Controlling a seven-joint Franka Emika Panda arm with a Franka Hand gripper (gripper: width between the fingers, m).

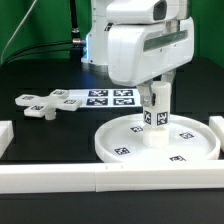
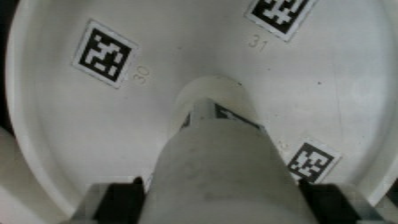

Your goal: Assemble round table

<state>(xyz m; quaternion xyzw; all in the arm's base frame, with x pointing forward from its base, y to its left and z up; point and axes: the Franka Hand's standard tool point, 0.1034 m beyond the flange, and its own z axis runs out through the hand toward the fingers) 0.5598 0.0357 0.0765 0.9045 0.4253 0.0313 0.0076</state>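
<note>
The black table (image 1: pixel 40 135) is carrying the rimmed round disc (image 1: pixel 200 140), which is lying flat, with the thick leg (image 1: pixel 157 112) standing upright on its hub. The fingers (image 2: pixel 125 203) are closing narrowly on the leg from both sides. Its long axis is running straight down from them into the disc's centre, so the coming move is probably turning on that vertical line. The cross-shaped piece (image 1: pixel 40 103) is lying well apart.

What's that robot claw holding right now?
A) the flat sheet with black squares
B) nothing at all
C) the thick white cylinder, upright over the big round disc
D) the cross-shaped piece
C: the gripper is shut on the leg, upright over the middle of the disc; the cross-shaped piece lies apart, untouched.
</note>
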